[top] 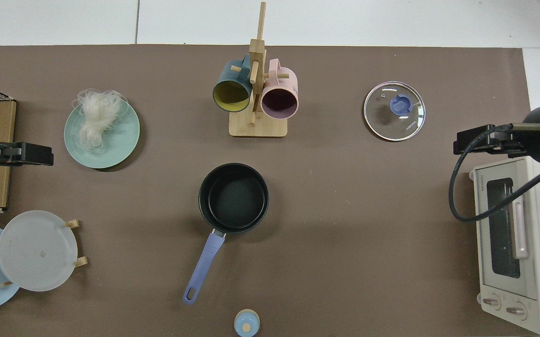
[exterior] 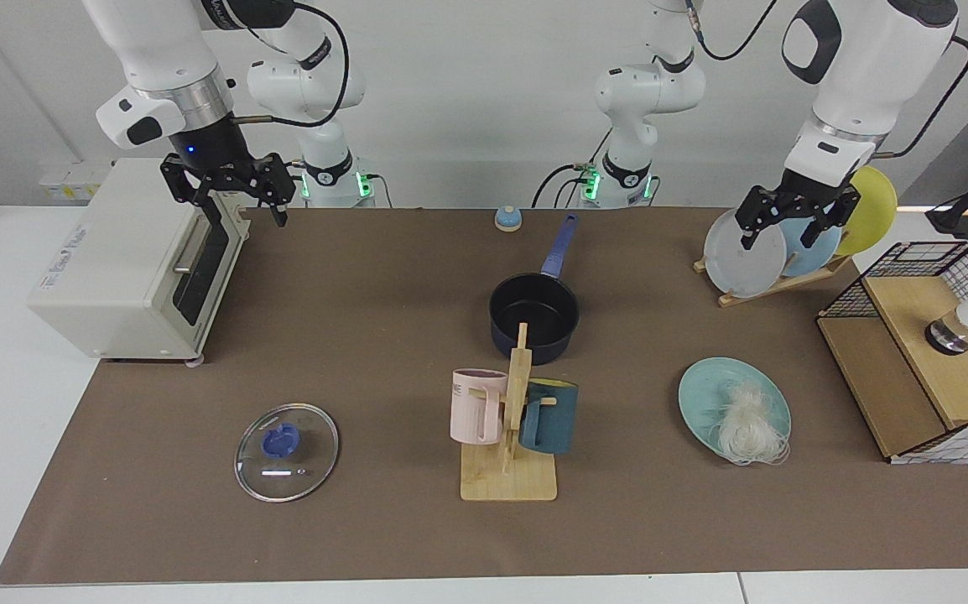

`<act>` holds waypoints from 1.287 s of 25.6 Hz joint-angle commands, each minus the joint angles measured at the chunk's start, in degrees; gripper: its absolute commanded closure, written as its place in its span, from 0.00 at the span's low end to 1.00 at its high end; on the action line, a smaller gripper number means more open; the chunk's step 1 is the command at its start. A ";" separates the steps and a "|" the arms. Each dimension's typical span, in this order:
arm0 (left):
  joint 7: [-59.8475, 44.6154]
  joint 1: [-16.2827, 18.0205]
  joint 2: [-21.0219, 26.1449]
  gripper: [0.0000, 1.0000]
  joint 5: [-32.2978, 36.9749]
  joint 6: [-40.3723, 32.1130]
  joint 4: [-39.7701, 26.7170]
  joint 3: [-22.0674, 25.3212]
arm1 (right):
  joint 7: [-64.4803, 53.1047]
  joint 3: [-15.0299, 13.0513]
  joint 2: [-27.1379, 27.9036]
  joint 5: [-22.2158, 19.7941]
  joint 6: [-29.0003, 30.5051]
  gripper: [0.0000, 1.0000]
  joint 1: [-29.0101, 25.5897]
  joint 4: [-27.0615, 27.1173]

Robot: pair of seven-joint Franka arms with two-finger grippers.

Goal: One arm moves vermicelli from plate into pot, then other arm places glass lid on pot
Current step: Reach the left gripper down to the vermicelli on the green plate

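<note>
The vermicelli (exterior: 748, 424) (top: 96, 112) lies in a whitish bundle on the teal plate (exterior: 706, 394) (top: 115, 140), partly hanging over its rim. At mid-table stands the dark pot (exterior: 533, 315) (top: 233, 196), empty, with its blue-purple handle pointing toward the arm bases. The glass lid (exterior: 287, 451) (top: 394, 117) lies flat on the mat, blue knob up. My left gripper (exterior: 790, 235) (top: 40, 155) hangs open high above the teal plate. My right gripper (exterior: 228, 201) (top: 462, 142) hangs open above the mat near the glass lid. Neither holds anything.
A wooden mug rack (exterior: 511, 419) (top: 256, 93) with a pink and a teal mug stands between pot and table edge. A toaster oven (exterior: 132, 268) (top: 513, 243), a plate rack (exterior: 744, 252) (top: 36, 250), a wood-and-wire box (exterior: 920, 352) and a small blue-topped bell-like object (exterior: 507, 218) (top: 246, 323) ring the mat.
</note>
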 commanded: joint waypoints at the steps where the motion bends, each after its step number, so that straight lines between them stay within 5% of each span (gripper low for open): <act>1: 0.12 -0.62 -1.07 0.00 0.82 1.03 -1.37 0.10 | -0.89 0.37 -0.41 1.69 -0.04 0.00 -0.58 -0.18; 21: 0.37 -2.21 1.83 0.00 0.11 5.14 -1.90 -0.17 | -0.45 0.28 -0.67 0.55 -1.19 0.00 -1.37 0.00; 33: -0.15 -0.01 18.34 0.00 0.37 3.92 15.14 -0.17 | -0.45 0.28 -0.14 -0.50 -1.27 0.00 -1.11 1.05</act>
